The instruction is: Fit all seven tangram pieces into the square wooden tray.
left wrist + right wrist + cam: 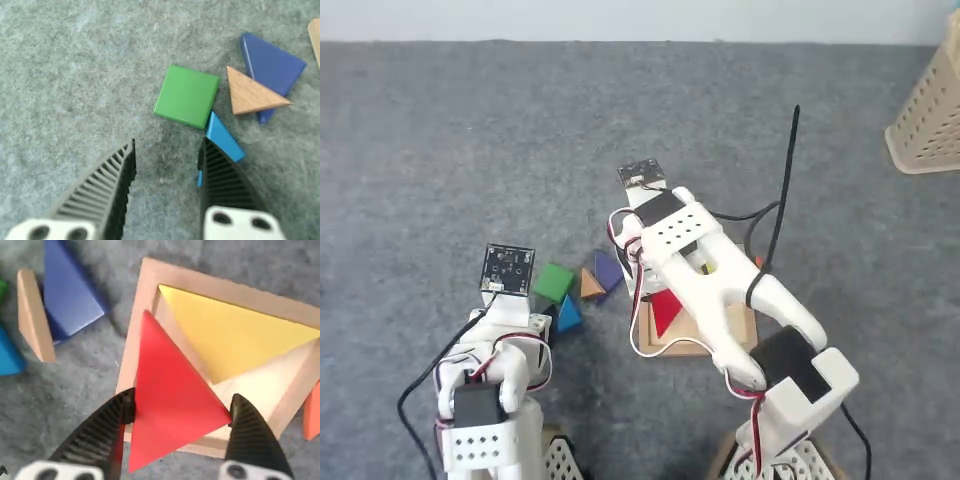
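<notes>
The right gripper [184,402] pinches the large red wooden triangle [165,390], which overhangs the square wooden tray [144,305] rim at lower left. Released there, it could jam tilted. The left gripper [166,147] gapes empty.

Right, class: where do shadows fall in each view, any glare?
High view: soft shadow under the right arm along the tray. Left wrist view: dark patch on the carpet between the green square and left gripper. Right wrist view: shadow beside the blue piece; no glare.
</notes>
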Available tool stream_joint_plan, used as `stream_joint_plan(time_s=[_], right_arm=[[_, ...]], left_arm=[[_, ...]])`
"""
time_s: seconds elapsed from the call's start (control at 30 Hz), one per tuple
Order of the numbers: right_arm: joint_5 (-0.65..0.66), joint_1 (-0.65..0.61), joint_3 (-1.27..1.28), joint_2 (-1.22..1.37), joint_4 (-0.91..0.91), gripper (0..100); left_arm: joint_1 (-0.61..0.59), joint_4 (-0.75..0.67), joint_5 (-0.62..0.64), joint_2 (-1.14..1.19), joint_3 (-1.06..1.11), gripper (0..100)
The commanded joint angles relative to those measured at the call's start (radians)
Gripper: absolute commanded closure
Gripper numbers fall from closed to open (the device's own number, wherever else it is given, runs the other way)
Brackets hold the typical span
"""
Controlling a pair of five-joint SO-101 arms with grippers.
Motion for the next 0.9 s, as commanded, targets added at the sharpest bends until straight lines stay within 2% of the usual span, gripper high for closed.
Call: stream_joint_plan(time_s=[0.0, 0.17, 0.53, 0.63, 0.73, 0.8, 0.87], right_arm=[[-0.005, -0.036, -0.014, -0.012, -0.005, 76.7], [-0.003, -0.038, -0.017, -0.013, 0.025, 64.6], [0.008, -0.001, -0.015, -0.022, 0.028, 65.1], [0.117, 0.058, -0.018, -0.024, 0.013, 77.5], [0.288, 0.094, -0.018, -0.025, -0.030, 99.0], [0.367, 0.096, -0.014, -0.025, -0.018, 96.9], [0.359, 0.090, -0.012, -0.025, -0.015, 99.5]], left_arm=[[-0.002, 0.005, -0.008, -0.017, -0.008, 81], [-0.002, 0.005, -0.008, -0.017, -0.008, 81], [-0.002, 0.005, -0.008, -0.017, -0.008, 81], [-0.002, 0.005, -0.008, -0.017, -0.008, 81], [-0.002, 0.005, -0.008, -0.017, -0.008, 81], [-0.002, 0.005, -0.008, -0.017, -0.008, 81], [-0.002, 0.005, -0.008, -0.017, -0.008, 81]])
